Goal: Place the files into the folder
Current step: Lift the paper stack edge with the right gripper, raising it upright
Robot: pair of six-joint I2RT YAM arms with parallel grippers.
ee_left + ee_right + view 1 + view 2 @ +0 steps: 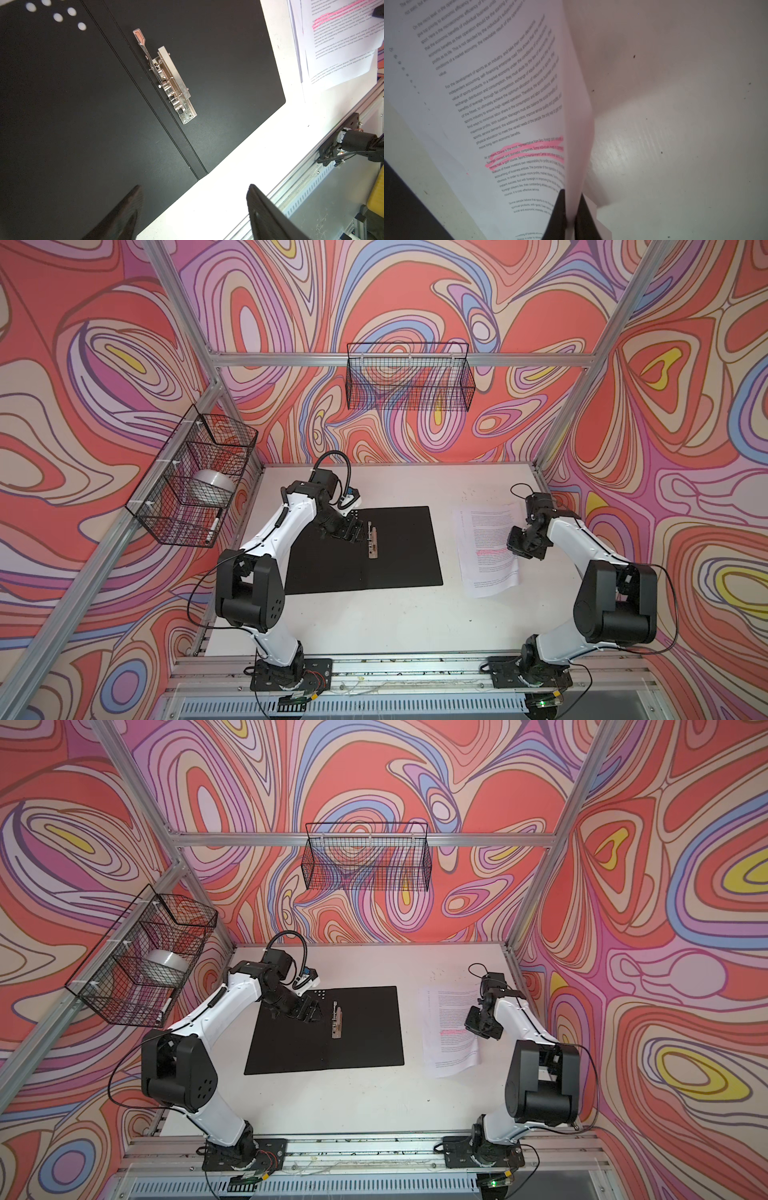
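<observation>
- Right gripper (571, 194): jaws pinched shut on one long edge of the files (508, 104); the grip sits at the margin, probably so that the sheets can be peeled off the table and carried without covering the text side.
- Files (486, 547): thin white printed stack with a pink band; it lies at 3 o'clock of the folder, well apart from it; the 3 o'clock edge curls up in the grip while the rest lies on the table (374, 622); the sheets look limp and likely to sag or fan.
- Left gripper (194, 187): jaws wide apart, holding nothing; it hovers over the folder's 9 o'clock half, just beside the clip, seemingly on hand to work it.
- Folder (395, 556): spread flat, black inside upward, ready to receive the sheets.
- Clip (172, 83): metal, at the spine; its lever (140, 38) appears raised, so likely open.
</observation>
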